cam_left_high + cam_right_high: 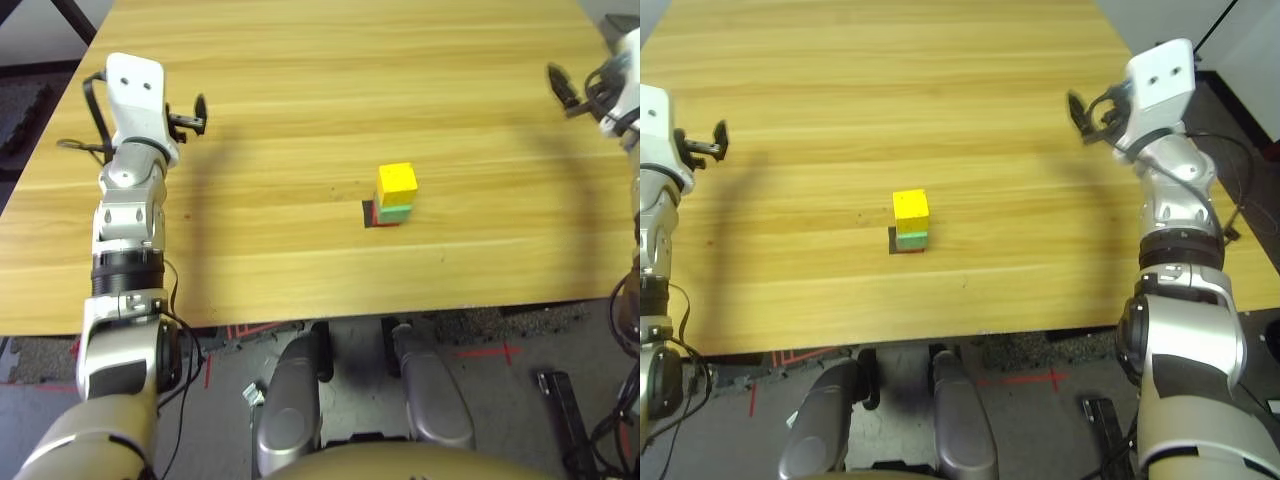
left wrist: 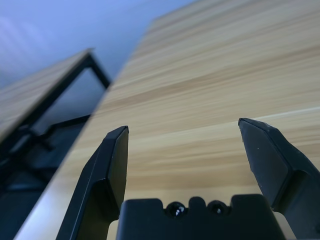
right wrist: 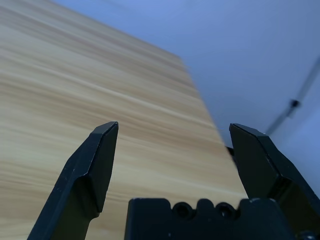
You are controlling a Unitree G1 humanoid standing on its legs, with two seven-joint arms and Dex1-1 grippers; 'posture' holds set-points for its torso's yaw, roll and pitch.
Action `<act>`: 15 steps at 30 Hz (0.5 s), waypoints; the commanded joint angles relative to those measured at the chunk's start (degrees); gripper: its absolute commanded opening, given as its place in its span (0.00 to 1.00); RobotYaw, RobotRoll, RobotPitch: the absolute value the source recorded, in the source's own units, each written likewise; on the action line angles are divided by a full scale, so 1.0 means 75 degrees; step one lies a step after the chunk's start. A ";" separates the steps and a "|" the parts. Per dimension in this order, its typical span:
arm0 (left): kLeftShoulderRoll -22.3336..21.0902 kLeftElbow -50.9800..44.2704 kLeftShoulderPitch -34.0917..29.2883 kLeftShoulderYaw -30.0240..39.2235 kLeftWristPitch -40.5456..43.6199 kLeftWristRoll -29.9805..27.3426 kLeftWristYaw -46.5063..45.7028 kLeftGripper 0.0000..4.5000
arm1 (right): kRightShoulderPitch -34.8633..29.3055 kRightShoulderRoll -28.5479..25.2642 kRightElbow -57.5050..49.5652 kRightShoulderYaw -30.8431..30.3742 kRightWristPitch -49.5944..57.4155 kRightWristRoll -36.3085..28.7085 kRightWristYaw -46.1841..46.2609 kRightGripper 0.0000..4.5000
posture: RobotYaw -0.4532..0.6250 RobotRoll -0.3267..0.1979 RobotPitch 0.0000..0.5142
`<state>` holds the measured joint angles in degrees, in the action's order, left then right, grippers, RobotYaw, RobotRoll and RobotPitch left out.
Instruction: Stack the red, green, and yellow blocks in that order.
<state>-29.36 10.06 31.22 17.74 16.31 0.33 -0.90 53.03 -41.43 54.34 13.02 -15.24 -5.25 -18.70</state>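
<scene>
Left eye view, upright stack, yellow block point(image 1: 397, 184) atop green block point(image 1: 393, 213), both tools point(image 2: 183, 123) point(image 3: 174, 123) wide, empty

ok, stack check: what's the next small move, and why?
Probably just hold both arms clear. The yellow block sits on the green block, with the red block showing beneath, so the stack looks done. The left gripper and right gripper are open and well away; going back in would only risk a knock.

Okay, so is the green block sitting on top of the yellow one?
No, the yellow block is on top, with the green block directly beneath it.
</scene>
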 commanded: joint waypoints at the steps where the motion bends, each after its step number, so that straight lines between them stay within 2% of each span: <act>1: 0.0108 -0.0452 -0.0469 0.0074 0.0280 0.0163 -0.0282 1.00 | -0.0842 0.0039 -0.0145 0.0402 -0.0046 -0.0150 0.0491 1.00 | 0.60 0.80 0.57; 9: 0.0411 -0.1052 -0.0772 -0.0092 0.0710 0.0209 -0.0305 1.00 | -0.2596 0.0209 -0.1801 0.1113 0.0418 -0.0622 0.0947 1.00 | 0.56 0.80 0.62; 15: 0.0762 -0.1188 -0.0969 -0.0209 0.0765 0.0301 -0.0454 1.00 | -0.3163 0.0206 -0.2552 0.1438 0.0812 -0.0794 0.1046 1.00 | 0.53 0.77 0.63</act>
<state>-24.27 1.32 25.77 16.33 21.27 1.90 -3.54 30.70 -39.85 36.48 22.94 -10.52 -10.33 -11.37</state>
